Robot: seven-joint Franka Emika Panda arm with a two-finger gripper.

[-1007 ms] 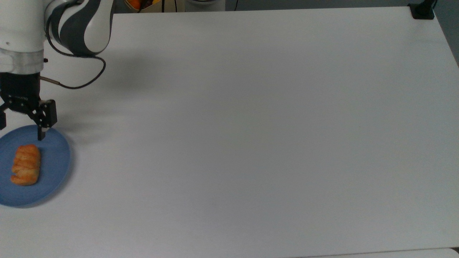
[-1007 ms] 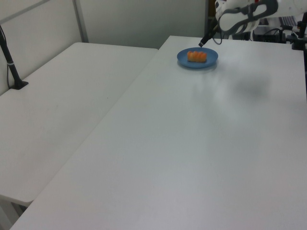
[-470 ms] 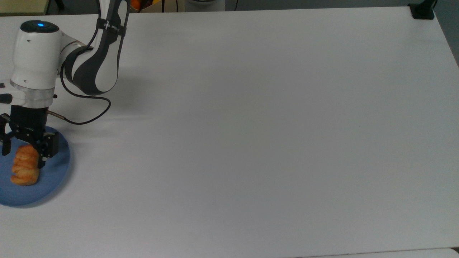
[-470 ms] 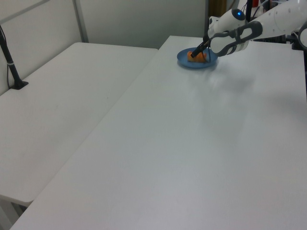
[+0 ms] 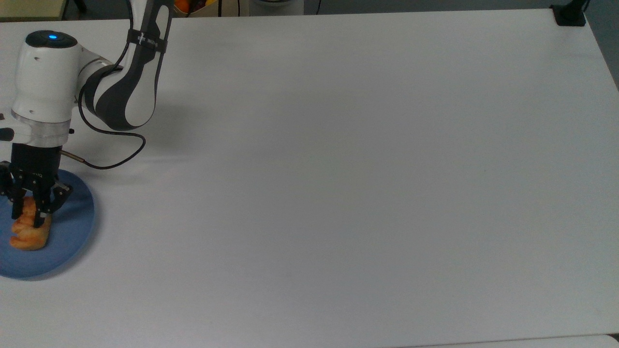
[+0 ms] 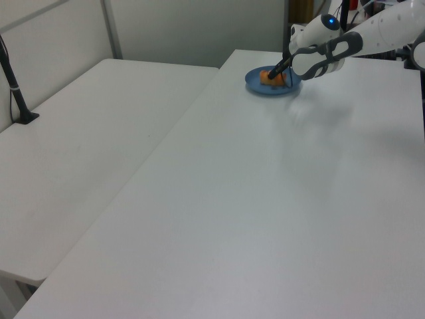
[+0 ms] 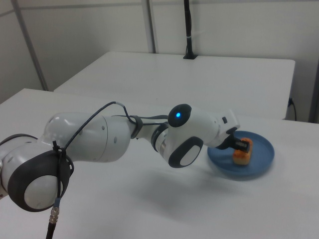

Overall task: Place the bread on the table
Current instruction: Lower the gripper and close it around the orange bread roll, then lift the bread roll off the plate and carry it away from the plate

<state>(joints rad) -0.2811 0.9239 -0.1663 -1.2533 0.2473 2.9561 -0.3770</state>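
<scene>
The worktop (image 5: 367, 183) is a broad white surface, bare across most of its spread in the top view. The arm (image 5: 121, 72) reaches over the top view's left edge, its wrist slanting down. Below it sits the blue plate (image 5: 72, 227), near the top view's lower left corner and well apart from the open surface.

The claw (image 5: 30, 215) has dropped since a second ago, when it hung beside the plate's far rim with its fingers spread wide. Half a second ago it straddled the bread; now the fingers have drawn in and are clamped on the bread (image 5: 30, 232), pinching its upper end. The right view shows the roll (image 7: 242, 152) resting on the plate (image 7: 259, 167) with a finger against it.

The grasp looks made, so the pick seems to be the step in hand. The bread has not left the plate; lifting and carrying it over to bare worktop remain.
</scene>
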